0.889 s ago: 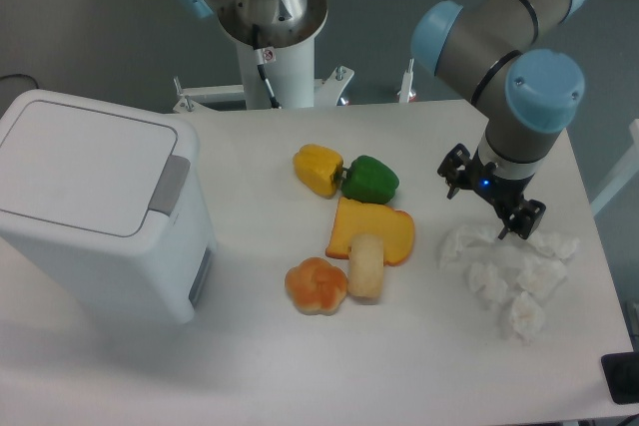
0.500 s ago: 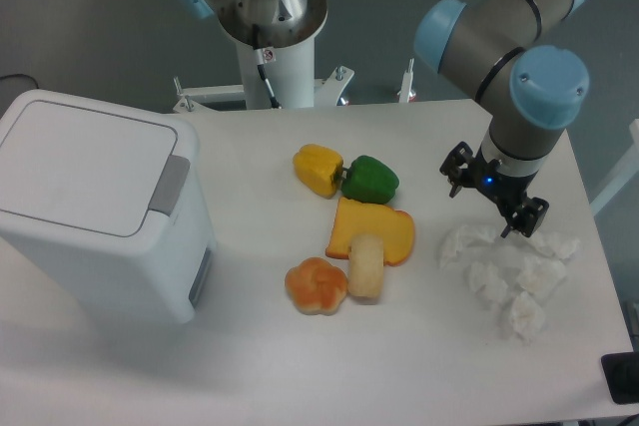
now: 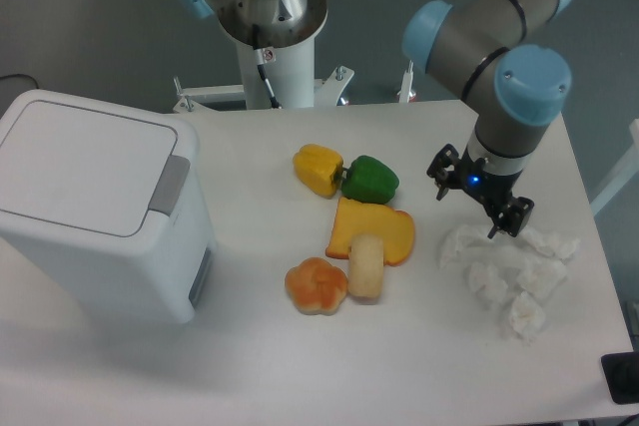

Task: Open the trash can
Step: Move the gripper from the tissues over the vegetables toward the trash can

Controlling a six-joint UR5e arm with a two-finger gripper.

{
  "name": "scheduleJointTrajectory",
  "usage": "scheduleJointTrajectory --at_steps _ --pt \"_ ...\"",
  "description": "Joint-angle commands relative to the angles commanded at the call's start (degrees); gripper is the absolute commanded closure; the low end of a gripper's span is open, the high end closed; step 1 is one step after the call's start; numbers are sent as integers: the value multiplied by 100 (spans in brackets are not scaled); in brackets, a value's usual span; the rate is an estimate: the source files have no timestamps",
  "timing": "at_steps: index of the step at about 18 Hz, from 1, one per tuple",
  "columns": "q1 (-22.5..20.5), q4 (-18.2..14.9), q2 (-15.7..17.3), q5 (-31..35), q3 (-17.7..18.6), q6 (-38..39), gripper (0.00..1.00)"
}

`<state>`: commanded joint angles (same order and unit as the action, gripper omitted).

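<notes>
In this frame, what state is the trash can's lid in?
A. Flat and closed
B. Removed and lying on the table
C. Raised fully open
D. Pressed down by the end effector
A: the lid lies flat on the trash can, while the end effector hangs over the crumpled tissues far to the right.

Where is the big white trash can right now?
The trash can stands at the left edge of the table, lid shut, well left of the yellow pepper and the bread roll; the tool is far off on the right.
</notes>
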<state>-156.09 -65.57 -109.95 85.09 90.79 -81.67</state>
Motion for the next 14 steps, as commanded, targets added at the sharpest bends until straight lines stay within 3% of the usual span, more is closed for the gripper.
scheduleJointTrajectory --at_steps 3,7,10,14 --pt "-62 -9 70 -536 18 537 0" --pt "44 -166 606 -581 272 940 0" --pt "456 -509 747 -625 141 1582 0" --pt "1000 -545 932 -625 36 2750 0"
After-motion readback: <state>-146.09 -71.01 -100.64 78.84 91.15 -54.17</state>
